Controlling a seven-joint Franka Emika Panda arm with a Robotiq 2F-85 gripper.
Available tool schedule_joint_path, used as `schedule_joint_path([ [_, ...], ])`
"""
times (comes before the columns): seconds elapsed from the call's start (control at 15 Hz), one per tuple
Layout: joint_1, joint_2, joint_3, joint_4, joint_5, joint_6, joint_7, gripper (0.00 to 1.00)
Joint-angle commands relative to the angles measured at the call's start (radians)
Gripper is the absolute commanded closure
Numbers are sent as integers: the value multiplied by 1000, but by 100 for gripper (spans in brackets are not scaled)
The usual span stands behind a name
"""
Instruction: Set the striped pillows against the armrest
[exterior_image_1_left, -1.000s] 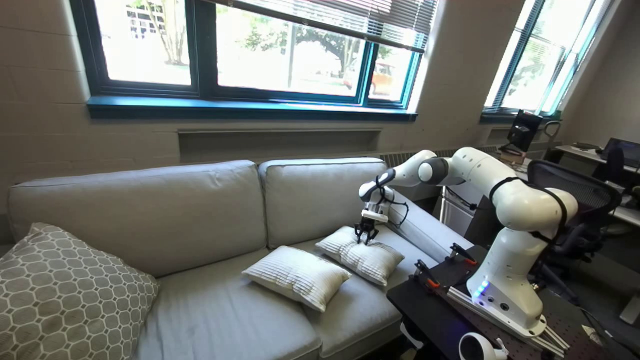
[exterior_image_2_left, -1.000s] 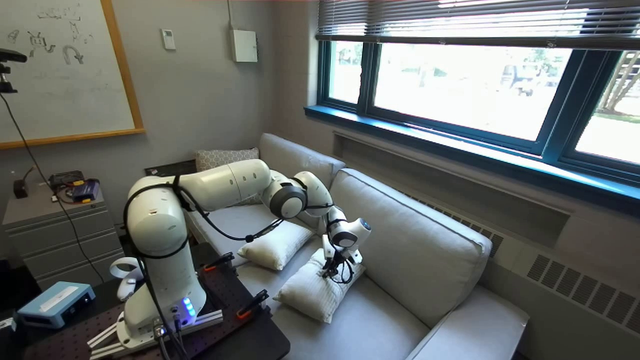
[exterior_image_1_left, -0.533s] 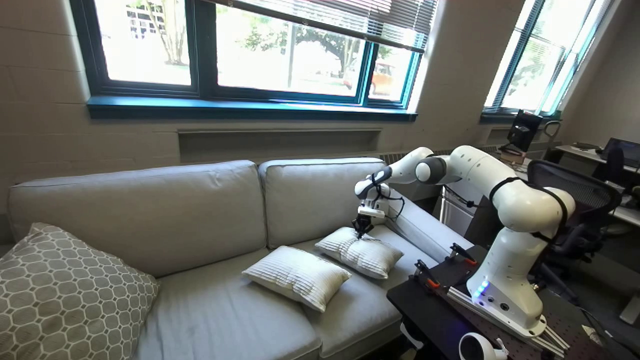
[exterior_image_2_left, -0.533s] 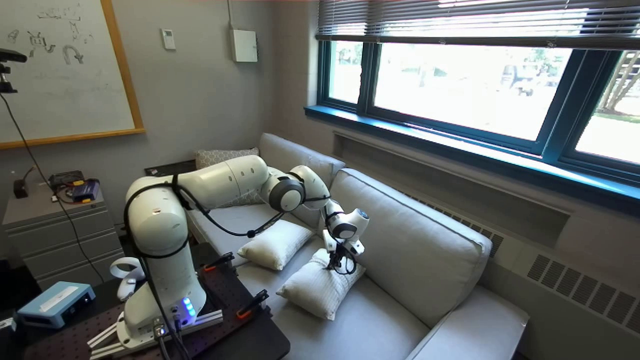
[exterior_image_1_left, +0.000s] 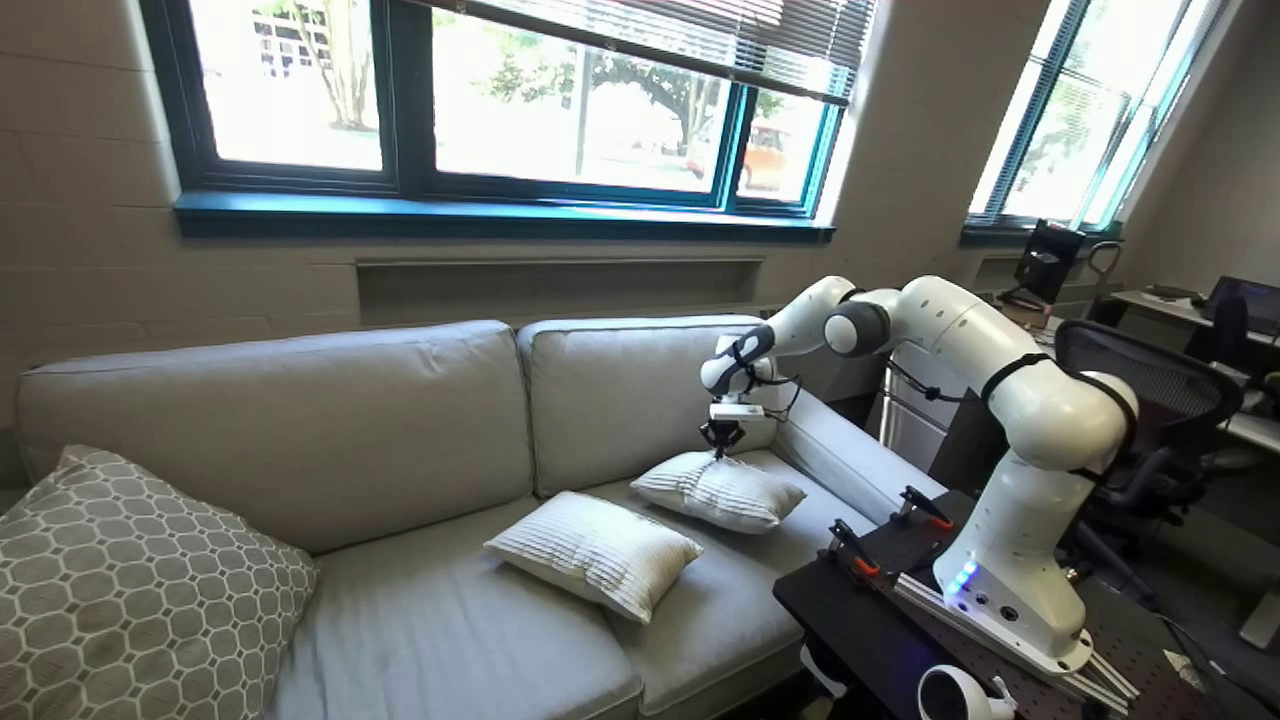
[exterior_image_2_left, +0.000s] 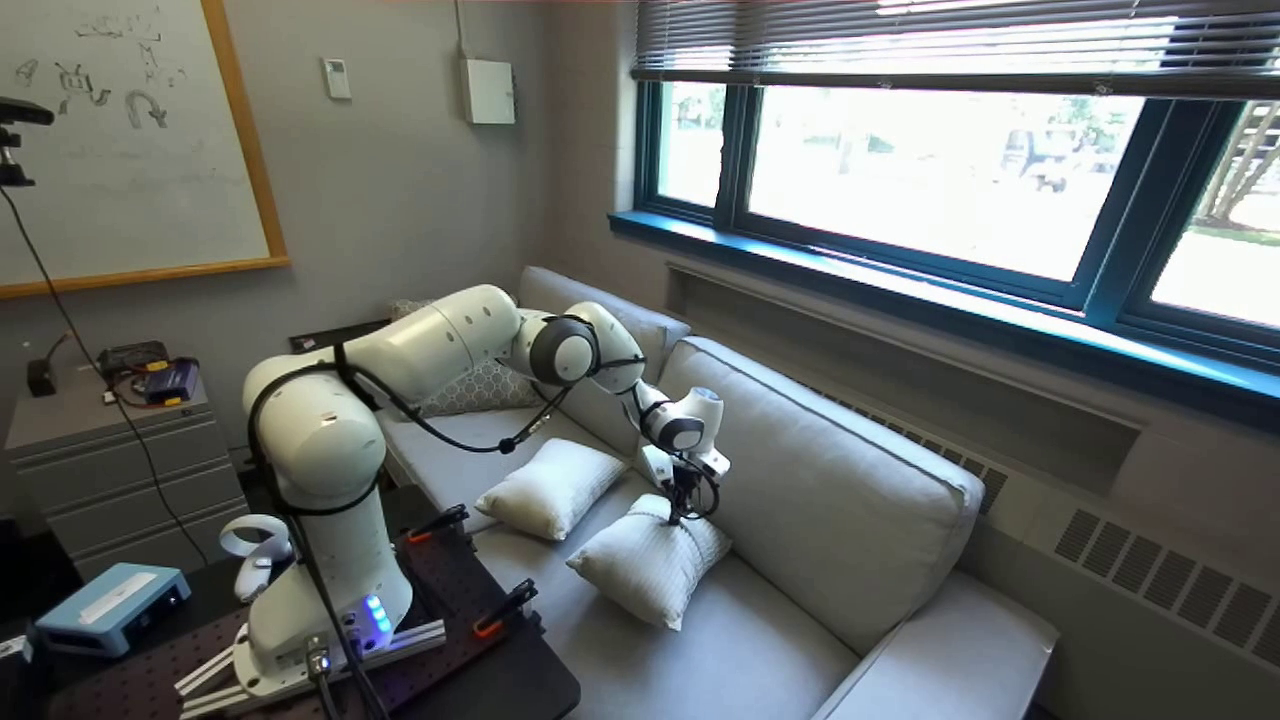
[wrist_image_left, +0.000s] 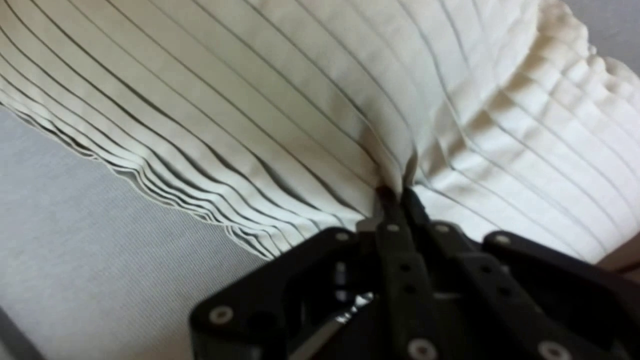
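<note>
Readable text: none | whiteboard (exterior_image_2_left: 130, 175): handwriting (exterior_image_2_left: 118, 32) illegible | blue box (exterior_image_2_left: 88, 628): label (exterior_image_2_left: 118, 597) too small to read

Lattice-patterned cushion (exterior_image_1_left: 140, 590), window blinds (exterior_image_2_left: 950, 60), marked whiteboard (exterior_image_2_left: 120, 190), grey cabinet (exterior_image_2_left: 95, 475), mesh chair (exterior_image_1_left: 1165, 385)

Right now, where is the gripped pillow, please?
In an exterior view, the gripped pillow is just right of centre, between the other pillow and the armrest, under the end effector.

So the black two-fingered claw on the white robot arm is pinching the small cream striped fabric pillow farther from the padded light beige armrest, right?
Not quite: as both exterior views show, the black two-fingered claw on the white robot arm is pinching the small cream striped fabric pillow nearer the padded light beige armrest.
</note>
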Motion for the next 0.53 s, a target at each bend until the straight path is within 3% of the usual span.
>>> schedule_joint_path([
  [0.0, 80, -137, -80, -198, -21, 129, 65, 95],
  [0.13, 132, -208, -139, -309, -12, 228, 109, 95],
  [0.2, 134, -240, -146, -353, -62, 279, 175, 96],
  [0.47, 221, -356, -286, -546, -90, 400, 353, 96],
])
